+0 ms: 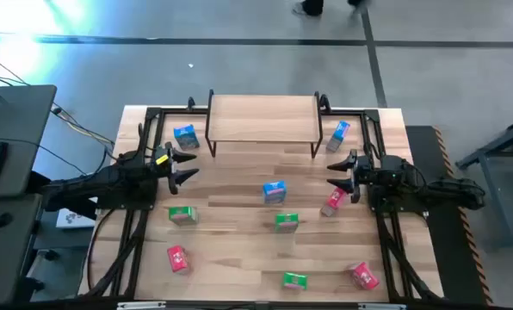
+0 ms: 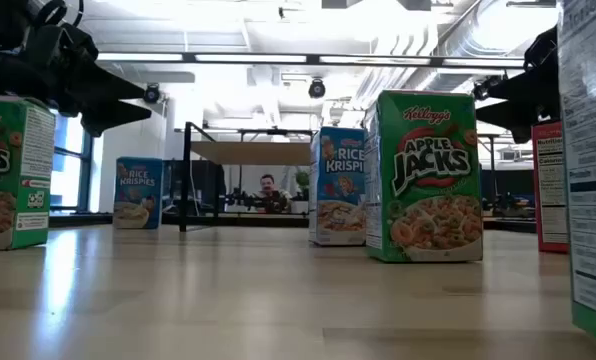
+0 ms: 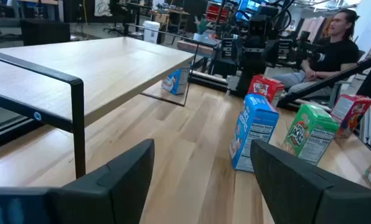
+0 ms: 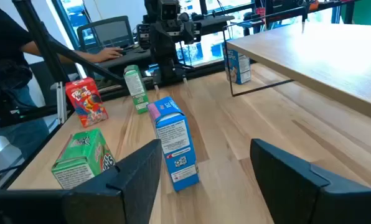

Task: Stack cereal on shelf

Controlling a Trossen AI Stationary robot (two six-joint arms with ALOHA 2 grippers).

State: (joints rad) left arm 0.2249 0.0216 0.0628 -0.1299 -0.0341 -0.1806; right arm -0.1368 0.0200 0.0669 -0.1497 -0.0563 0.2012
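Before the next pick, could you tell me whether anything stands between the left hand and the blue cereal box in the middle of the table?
Nothing visible does. The left hand is open and empty, and only bare table lies between it and the blue box.

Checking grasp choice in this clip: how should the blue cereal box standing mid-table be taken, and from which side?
The blue cereal box stands upright and apart from its neighbours. Probably best to pinch its two broad faces near the top, where the narrow depth fits between open fingers. The right gripper is open and empty, with a red box close by, so coming from above seems safer. The left gripper is also open.
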